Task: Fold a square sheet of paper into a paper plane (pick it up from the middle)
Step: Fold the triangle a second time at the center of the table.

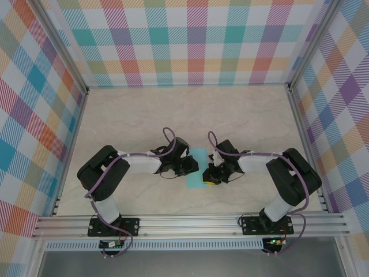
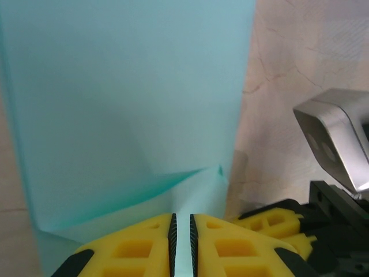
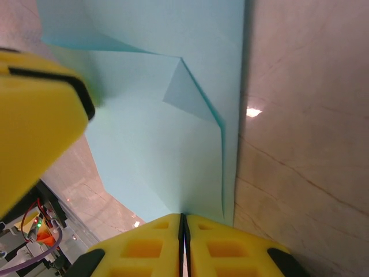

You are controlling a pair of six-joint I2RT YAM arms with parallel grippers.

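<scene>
From above, the thin, light cyan paper plane point(image 1: 198, 158), so far a narrow part-folded strip, is lying over the beige marbled tabletop point(image 1: 144, 115). Whether it is resting there or just lifted cannot be told. The left gripper point(image 1: 188, 167) is sitting at the strip's left long edge and the right gripper point(image 1: 211, 175) at its right long edge, both toward its nearer half.

In the left wrist view, the left gripper's yellow fingers point(image 2: 144, 242) are standing almost together with a sliver of cyan between them, so they are not pinching the paper. A slanting crease is crossing the sheet just ahead of them.

In the right wrist view, that arm's jaws are pressing tight, and the paper's edge is running in between the pads, so they are gripping it. A small triangular flap is showing on the sheet beyond them.

The sheet is probably going to handle as very light and limp, creasing or tearing under little force. The doubled folds are likely the stiffest places to hold, near mid-length. With the right arm clamped on, pulling away is risking a rip.
</scene>
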